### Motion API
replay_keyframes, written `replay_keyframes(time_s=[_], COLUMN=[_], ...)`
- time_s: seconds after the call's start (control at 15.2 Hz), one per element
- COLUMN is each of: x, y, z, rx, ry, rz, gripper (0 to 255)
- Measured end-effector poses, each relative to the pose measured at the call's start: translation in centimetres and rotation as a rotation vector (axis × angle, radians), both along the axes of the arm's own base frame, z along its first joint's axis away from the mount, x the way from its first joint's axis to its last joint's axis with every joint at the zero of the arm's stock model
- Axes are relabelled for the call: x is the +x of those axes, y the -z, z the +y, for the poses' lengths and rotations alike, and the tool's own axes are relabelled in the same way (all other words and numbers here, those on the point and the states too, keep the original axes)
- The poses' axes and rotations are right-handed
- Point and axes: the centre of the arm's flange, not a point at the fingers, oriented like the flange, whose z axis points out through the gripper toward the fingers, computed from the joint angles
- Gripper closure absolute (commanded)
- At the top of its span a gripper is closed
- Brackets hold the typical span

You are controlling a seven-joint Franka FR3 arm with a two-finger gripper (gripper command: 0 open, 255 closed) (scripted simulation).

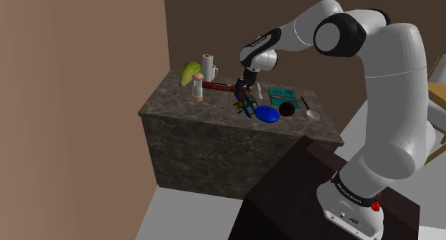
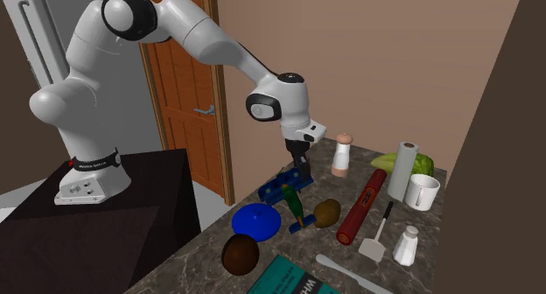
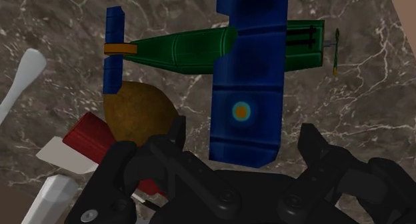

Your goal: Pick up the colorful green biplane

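Observation:
The biplane has a green fuselage and blue wings and lies on the dark marble counter. My gripper is open and hovers low over it. One blue wing tip reaches in between the fingers, and neither finger touches it. The second exterior view has the gripper just above the biplane, near the counter's edge on the arm's side. From the shoulder camera the gripper stands over the biplane at mid-counter.
Close around the plane lie a blue disc, a brown rounded fruit and a red cylinder. Farther off are a spatula, a shaker, a mug, a paper roll, a grinder and a teal book.

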Motion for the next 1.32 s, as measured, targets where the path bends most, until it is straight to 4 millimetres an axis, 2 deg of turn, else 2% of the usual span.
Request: replay_keyframes(time_s=[0.07,0.73,1.32], x=[0.0,0.0,0.1], y=[0.2,0.2,-3.9], z=[0.0,0.0,0.1], rx=[0.0,-0.001,0.0], ry=[0.0,0.0,0.0], rz=[0.0,-0.002,0.0], gripper=[255,255,255])
